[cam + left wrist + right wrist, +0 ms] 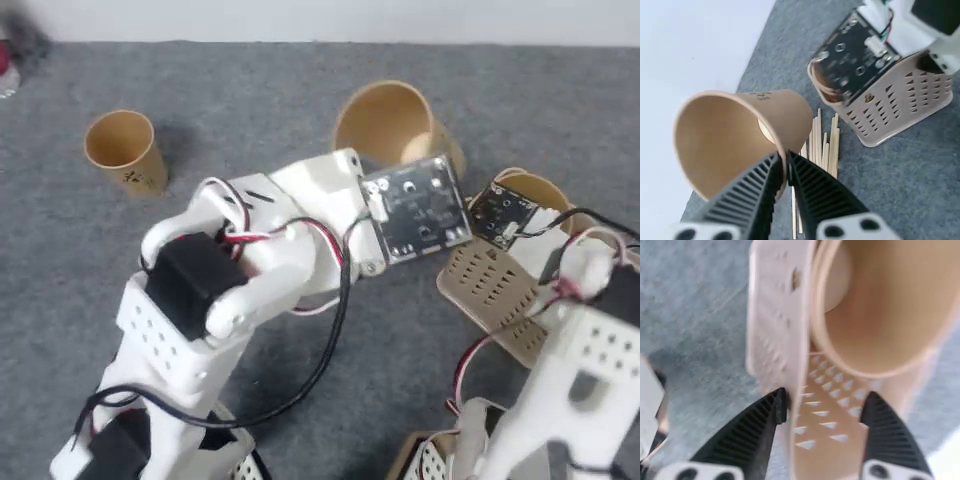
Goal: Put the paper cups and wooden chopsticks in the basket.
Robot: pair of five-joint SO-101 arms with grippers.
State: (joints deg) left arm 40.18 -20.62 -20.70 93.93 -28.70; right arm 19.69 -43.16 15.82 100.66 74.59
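Observation:
My left gripper [785, 167] is shut on the rim of a tan paper cup [735, 135], held above the grey mat with its mouth turned sideways; the high view has this cup [390, 120] behind the left arm's camera board. Wooden chopsticks [822, 145] lie in a bundle on the mat between that cup and the beige perforated basket [895, 105]. My right gripper [822, 410] is open, its fingers either side of the basket's wall [775, 330]. A second cup [875, 305] sits in the basket [490, 285]. A third cup [125, 150] stands at the far left.
Both white arms crowd the middle and right of the grey mat [250, 100]. The right arm's camera board [855, 55] hangs over the basket's mouth. A white surface [690, 45] borders the mat at the back.

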